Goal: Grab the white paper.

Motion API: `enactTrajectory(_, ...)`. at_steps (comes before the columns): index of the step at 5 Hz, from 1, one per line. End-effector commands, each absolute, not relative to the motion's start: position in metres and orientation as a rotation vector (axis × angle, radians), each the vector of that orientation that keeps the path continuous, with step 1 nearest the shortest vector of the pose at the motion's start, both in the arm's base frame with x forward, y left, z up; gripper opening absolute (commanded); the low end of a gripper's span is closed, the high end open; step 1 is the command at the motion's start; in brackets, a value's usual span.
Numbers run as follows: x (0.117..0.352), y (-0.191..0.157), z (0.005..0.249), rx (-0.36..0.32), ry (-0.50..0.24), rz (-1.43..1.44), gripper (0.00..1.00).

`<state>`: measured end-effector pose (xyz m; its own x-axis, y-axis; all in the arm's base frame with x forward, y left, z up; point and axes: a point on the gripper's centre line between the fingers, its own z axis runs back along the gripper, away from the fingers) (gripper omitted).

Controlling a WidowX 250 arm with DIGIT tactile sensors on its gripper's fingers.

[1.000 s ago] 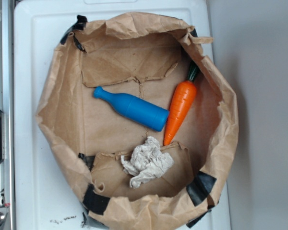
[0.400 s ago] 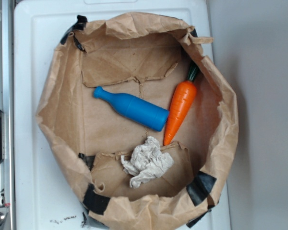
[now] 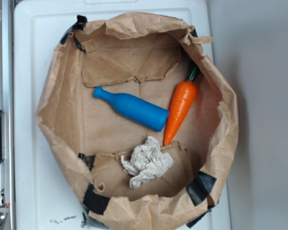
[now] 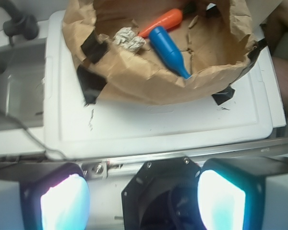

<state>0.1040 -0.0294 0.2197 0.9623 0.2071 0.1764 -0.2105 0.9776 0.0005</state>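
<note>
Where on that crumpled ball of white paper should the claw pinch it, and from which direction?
Probably straight down from above, pinching the bulky middle of the crumpled white paper lump. It lies loose on the floor of the brown paper bag, whose raised walls block any sideways approach. The orange plastic carrot tip lies near its upper right, so close across the lump away from that side.

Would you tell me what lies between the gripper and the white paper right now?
In the wrist view, between the gripper and the white paper lie bare white tray and the brown bag's near wall.
</note>
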Motion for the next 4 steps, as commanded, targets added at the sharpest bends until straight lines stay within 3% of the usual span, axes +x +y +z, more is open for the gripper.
enactTrajectory(1, 0.150, -0.005, 0.223, 0.001, -0.175, 0.308, 1.00)
enactTrajectory(2, 0.175, 0.012, 0.220, 0.001, -0.155, 0.392, 1.00)
enactTrajectory(3, 0.217, 0.030, 0.208, 0.000, -0.158, 0.404, 1.00)
enactTrajectory(4, 0.268, 0.029, 0.198, -0.040, -0.251, 0.155, 1.00)
